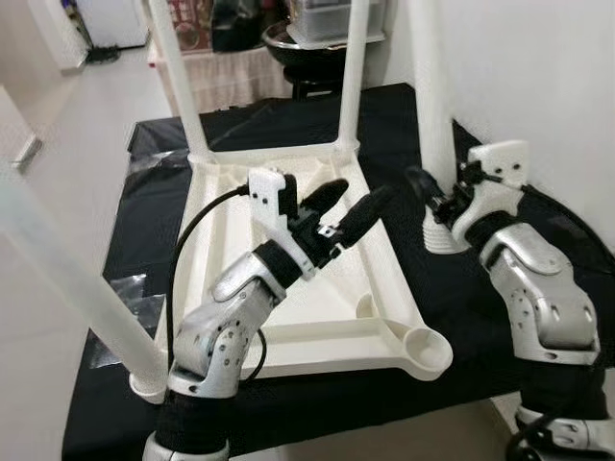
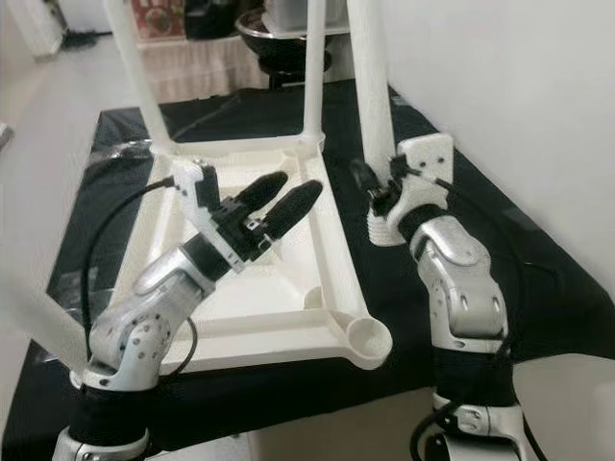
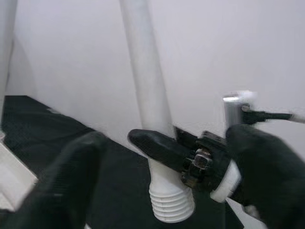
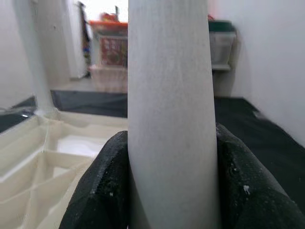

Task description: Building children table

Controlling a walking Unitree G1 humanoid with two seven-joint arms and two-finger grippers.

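Observation:
A cream plastic tabletop (image 1: pixel 327 351) lies upside down on a black cloth. White legs stand in its two far corners (image 1: pixel 351 77) and its near left corner (image 1: pixel 77 288). The near right socket (image 1: pixel 426 348) holds nothing. A loose white table leg (image 1: pixel 430 86) is held upright above the cloth just right of the tabletop, threaded end (image 1: pixel 440 237) down. My right gripper (image 1: pixel 432 197) is shut on it low down, its fingers (image 4: pixel 102 186) pressed against both sides. My left gripper (image 1: pixel 348 204) hovers open over the middle of the tabletop, pointing toward that leg.
The black cloth (image 1: pixel 461 307) covers a low surface whose front edge is close to me. A white wall (image 1: pixel 538 77) rises close on the right. Storage boxes and a dark bowl (image 1: pixel 317 24) stand behind. Clear plastic wrapping (image 1: pixel 125 288) lies at the left.

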